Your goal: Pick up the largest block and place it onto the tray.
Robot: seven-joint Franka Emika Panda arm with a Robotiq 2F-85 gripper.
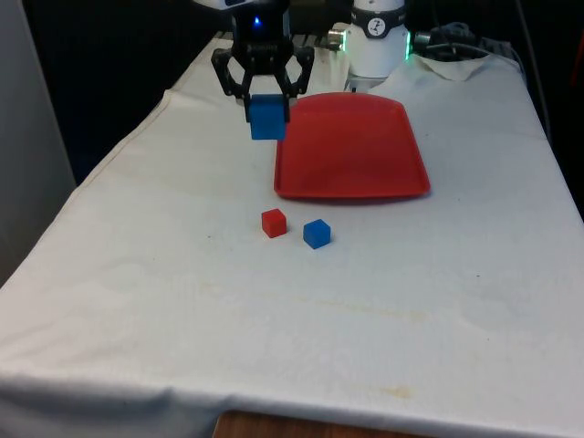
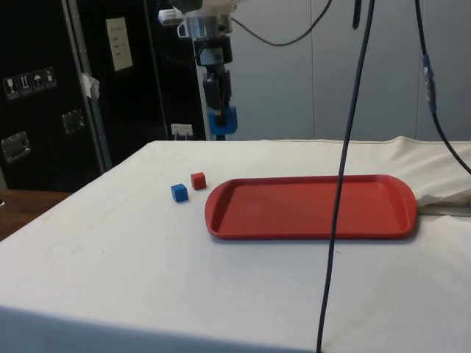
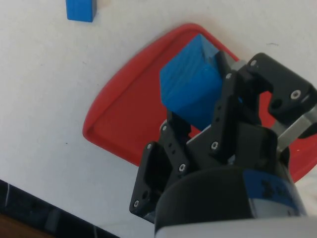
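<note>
Pincer [image 1: 265, 102] clamped on large blue block [image 1: 267, 118], apparently above tray [image 1: 356, 155] edge.

The gripper [image 1: 263, 99] is built of black, angular linkage plates, studded with small silver screws. The jaws are formed by two black hinged fingers [image 3: 174, 148]. A round black wrist housing is seen behind them, and a white arm segment [image 2: 210, 6] above.
</note>
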